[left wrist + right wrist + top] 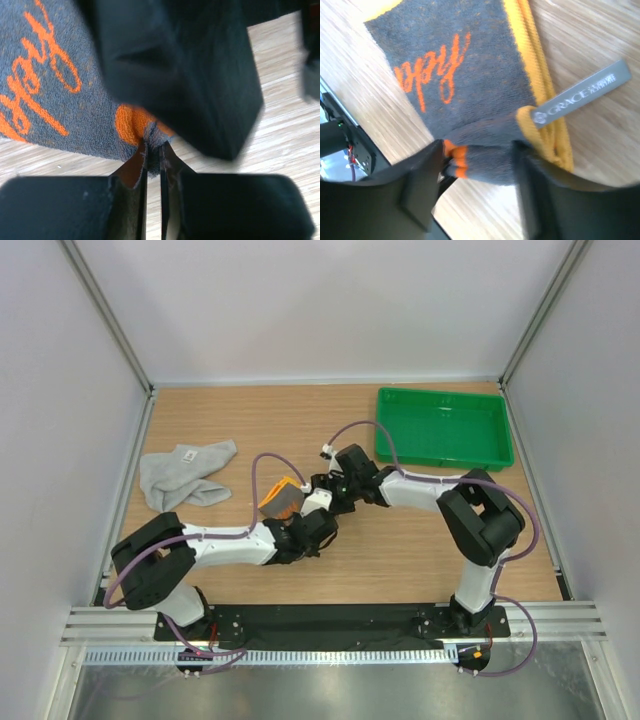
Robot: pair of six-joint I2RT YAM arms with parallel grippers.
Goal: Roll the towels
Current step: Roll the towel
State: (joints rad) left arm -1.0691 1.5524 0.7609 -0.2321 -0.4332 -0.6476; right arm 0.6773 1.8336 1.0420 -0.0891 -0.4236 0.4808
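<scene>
Orange towel (50, 90): edge pinched in my left claw (154, 152); my right claw (477, 162), spread astride the fold, hides much beyond.

We read one word plainly: GRACE, in white capitals on a grey tag (580, 95) sewn to the yellow-orange hem of the orange towel (470, 90), at about 3 o'clock in the right wrist view. Smaller white characters follow it on the tag, too fine for us to make out. Across the towel's grey face, toward 10 o'clock, runs an orange handwritten script (435, 70); we cannot read it. The left wrist view shows more such script (35, 95) at 9 o'clock, cut off and unreadable.
</scene>
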